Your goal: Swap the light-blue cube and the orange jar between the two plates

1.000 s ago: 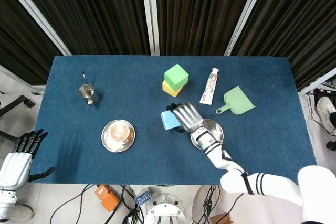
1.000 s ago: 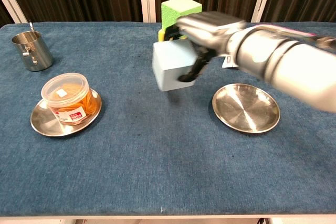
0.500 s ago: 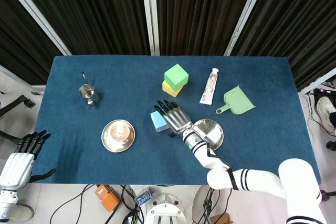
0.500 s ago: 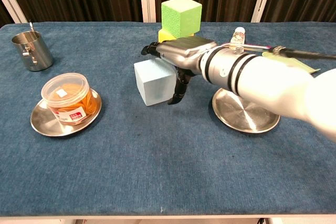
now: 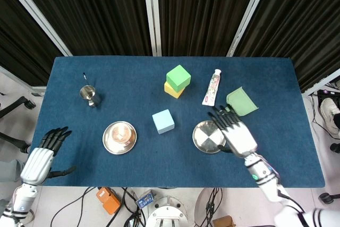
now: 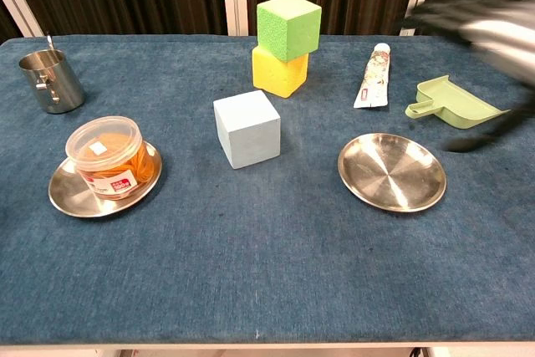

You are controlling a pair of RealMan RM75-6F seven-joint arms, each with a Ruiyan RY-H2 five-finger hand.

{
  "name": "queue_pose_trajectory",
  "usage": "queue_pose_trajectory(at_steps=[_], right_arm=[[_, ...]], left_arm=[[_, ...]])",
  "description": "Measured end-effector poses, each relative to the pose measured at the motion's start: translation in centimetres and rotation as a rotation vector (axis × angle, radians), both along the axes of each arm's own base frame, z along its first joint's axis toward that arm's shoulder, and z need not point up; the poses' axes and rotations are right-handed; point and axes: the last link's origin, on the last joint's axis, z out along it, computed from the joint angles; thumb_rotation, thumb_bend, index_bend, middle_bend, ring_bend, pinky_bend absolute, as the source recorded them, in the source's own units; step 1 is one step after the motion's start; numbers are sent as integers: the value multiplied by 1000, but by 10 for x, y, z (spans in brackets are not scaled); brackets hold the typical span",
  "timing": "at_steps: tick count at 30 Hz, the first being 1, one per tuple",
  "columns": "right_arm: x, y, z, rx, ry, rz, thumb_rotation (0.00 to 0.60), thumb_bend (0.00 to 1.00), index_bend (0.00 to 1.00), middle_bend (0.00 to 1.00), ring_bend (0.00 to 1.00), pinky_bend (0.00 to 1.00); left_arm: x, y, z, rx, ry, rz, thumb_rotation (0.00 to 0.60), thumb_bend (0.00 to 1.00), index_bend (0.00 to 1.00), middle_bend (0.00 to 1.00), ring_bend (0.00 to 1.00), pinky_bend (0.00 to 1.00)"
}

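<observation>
Although the light-blue cube [image 6: 247, 130] is off its plate, it sits on the blue cloth between the two plates, touching neither, so the swap looks only partly begun. The right-side steel plate [image 6: 391, 171] lies bare, ready to receive the orange jar [image 6: 108, 156], which rests lidded on the left steel plate [image 6: 68, 198]. By my judgement, what is left is carrying the jar across to the bare plate, then setting the cube on the vacated one. The right hand [image 5: 234, 133] hovers over the bare plate's edge, fingers spread and grasping nothing. The left hand [image 5: 43, 155] hovers over the table's front-left corner, fingers apart, empty.
</observation>
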Motion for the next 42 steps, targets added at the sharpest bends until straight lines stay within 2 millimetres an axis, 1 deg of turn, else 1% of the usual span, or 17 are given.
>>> queue_pose_trajectory(at_steps=[3,6,9,11,15,19,21,22,23,24,26,28,29,32,34,38,42], right_arm=[[-49,39,27,-65,-70,-116,521,196,0,0,0,0],[-86,71,50,-83,-94,-175,519,197,0,0,0,0],[-106,96,70,-84,-95,-196,519,197,0,0,0,0],[-107,99,74,-79,-96,-195,520,197,0,0,0,0],[-108,100,76,-62,-112,-199,520,196,0,0,0,0],[-108,98,77,-44,-119,-198,520,197,0,0,0,0],[-107,98,77,-44,-118,-194,520,197,0,0,0,0],[-106,97,77,-43,-118,-194,521,197,0,0,0,0],[-106,97,77,-42,-117,-195,520,197,0,0,0,0],[-107,97,76,-40,-117,-198,521,197,0,0,0,0],[-107,96,76,-35,-115,-203,521,196,0,0,0,0],[-107,95,75,-32,-113,-208,520,197,0,0,0,0],[-107,95,75,-32,-112,-209,520,197,0,0,0,0],[-107,95,76,-32,-111,-212,520,197,0,0,0,0],[-107,95,75,-31,-110,-215,521,197,0,0,0,0],[-107,95,75,-28,-111,-217,520,197,0,0,0,0],[-106,96,77,-30,-114,-214,521,197,0,0,0,0]], left_arm=[[17,16,-20,-35,-58,-21,600,110,80,19,0,66],[32,28,-35,-55,-56,-33,600,118,81,19,0,67],[45,40,-50,-63,-15,-34,600,117,81,19,0,67],[55,50,-62,-70,27,-25,600,114,81,19,0,67],[73,66,-86,-94,95,9,600,106,81,19,0,67],[87,76,-105,-126,120,43,600,105,81,19,0,73],[91,79,-113,-146,126,58,600,105,81,23,12,104],[92,80,-115,-153,127,64,600,108,86,42,33,151],[94,81,-116,-158,128,69,600,115,103,67,60,200],[96,83,-118,-161,128,75,600,131,147,120,117,278],[99,85,-120,-154,123,80,600,186,291,273,297,441],[103,86,-121,-139,110,85,600,240,391,382,414,539],[104,86,-121,-130,107,86,600,269,429,427,456,583],[109,87,-120,-92,91,80,600,329,495,507,530,642],[115,86,-119,-70,73,66,600,350,518,528,551,657],[128,82,-117,-59,39,26,600,355,526,535,558,661],[152,75,-118,-69,16,-35,600,348,526,536,558,661]])
